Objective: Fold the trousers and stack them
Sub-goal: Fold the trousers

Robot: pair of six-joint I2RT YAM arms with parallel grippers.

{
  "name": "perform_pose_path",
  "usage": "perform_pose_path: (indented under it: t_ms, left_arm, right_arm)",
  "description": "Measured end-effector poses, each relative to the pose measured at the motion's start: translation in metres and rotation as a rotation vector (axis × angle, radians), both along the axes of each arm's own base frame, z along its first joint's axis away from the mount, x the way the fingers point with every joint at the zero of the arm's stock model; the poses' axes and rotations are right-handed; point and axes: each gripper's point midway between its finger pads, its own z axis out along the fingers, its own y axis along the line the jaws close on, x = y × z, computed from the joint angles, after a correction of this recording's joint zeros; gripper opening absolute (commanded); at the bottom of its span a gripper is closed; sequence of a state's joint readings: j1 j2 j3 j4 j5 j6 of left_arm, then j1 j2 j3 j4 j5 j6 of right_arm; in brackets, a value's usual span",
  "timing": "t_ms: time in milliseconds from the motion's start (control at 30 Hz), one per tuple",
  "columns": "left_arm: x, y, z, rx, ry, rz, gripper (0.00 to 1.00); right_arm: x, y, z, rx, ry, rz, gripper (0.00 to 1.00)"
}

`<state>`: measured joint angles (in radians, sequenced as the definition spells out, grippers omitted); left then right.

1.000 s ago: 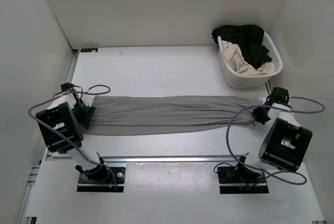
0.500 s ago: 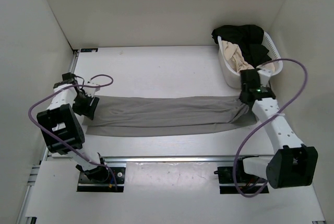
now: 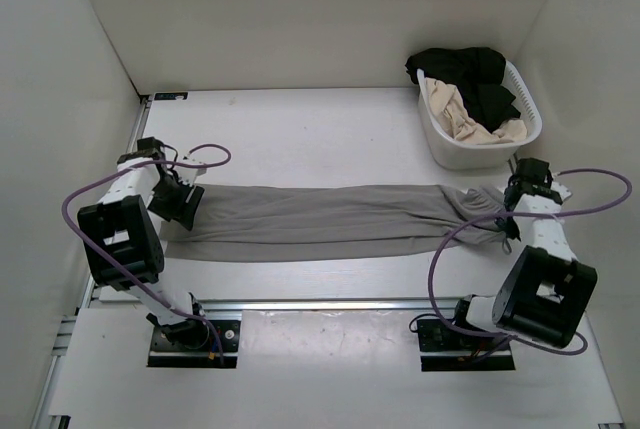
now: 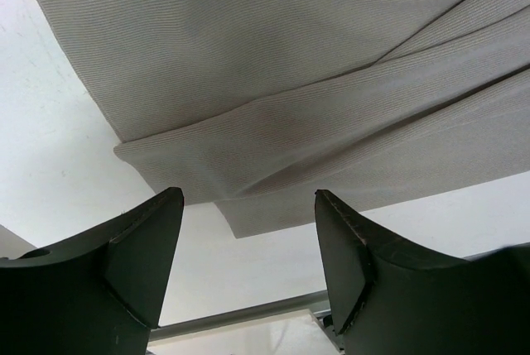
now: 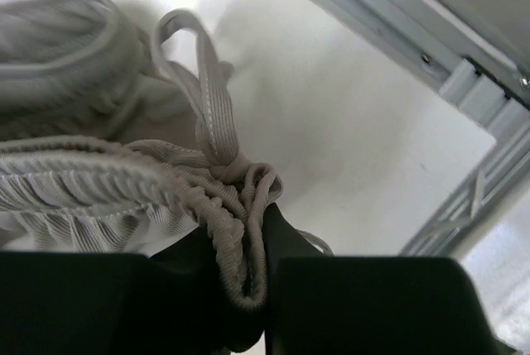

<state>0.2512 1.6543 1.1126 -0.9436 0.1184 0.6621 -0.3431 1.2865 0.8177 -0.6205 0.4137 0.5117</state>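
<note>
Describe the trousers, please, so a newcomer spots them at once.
On the white table, in front of the laundry basket, lies one long strip: the trousers. Only they are grey-taupe and spread out; the black garment and cream garment fill the basket.

The trousers [image 3: 320, 221] are plain grey-taupe, finely ribbed, with no print. The desk [image 3: 300, 134] is white. The white basket [image 3: 470, 154] holds a black garment [image 3: 460, 64] and a cream garment [image 3: 455, 114], perhaps beige. The cables [image 3: 433, 271] are purple.

My left gripper [image 4: 247, 206] hangs low on the left, its fingers spread wide and holding nothing. I have my right gripper [image 5: 252, 264] low on the right, arm folded back, pinched tight on the trousers [image 5: 91, 181].
</note>
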Motion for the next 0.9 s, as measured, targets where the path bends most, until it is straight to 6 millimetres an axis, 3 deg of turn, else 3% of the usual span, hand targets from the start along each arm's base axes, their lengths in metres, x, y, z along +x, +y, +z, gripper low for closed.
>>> perform_pose_path:
  t_ms: [233,300,367,400,500,633,900]
  left_arm:
    - [-0.001,-0.001,-0.007,-0.008,0.011,-0.003,0.77]
    - [-0.004,-0.002,-0.015,-0.015,0.032,-0.003,0.77]
    - [-0.007,-0.003,-0.024,-0.021,0.060,-0.003,0.77]
    - [-0.009,-0.003,-0.029,-0.023,0.073,-0.002,0.77]
    - [-0.012,-0.003,-0.037,-0.023,0.104,0.008,0.77]
    - [-0.012,-0.003,-0.037,-0.019,0.107,0.027,0.78]
    - [-0.012,-0.004,-0.038,0.044,0.132,0.022,0.80]
  right_arm:
    - [0.042,-0.017,0.041,-0.004,-0.124,0.003,0.00]
    - [0.048,-0.016,0.042,0.016,-0.152,0.017,0.08]
    - [0.050,-0.010,0.035,0.052,-0.149,0.035,0.19]
    - [0.051,-0.007,0.028,0.071,-0.142,0.042,0.44]
    - [0.046,0.004,0.002,0.134,-0.091,0.061,0.62]
    - [0.040,0.010,-0.019,0.173,-0.037,0.067,0.69]
    - [0.035,-0.001,-0.027,0.127,0.009,0.023,0.77]
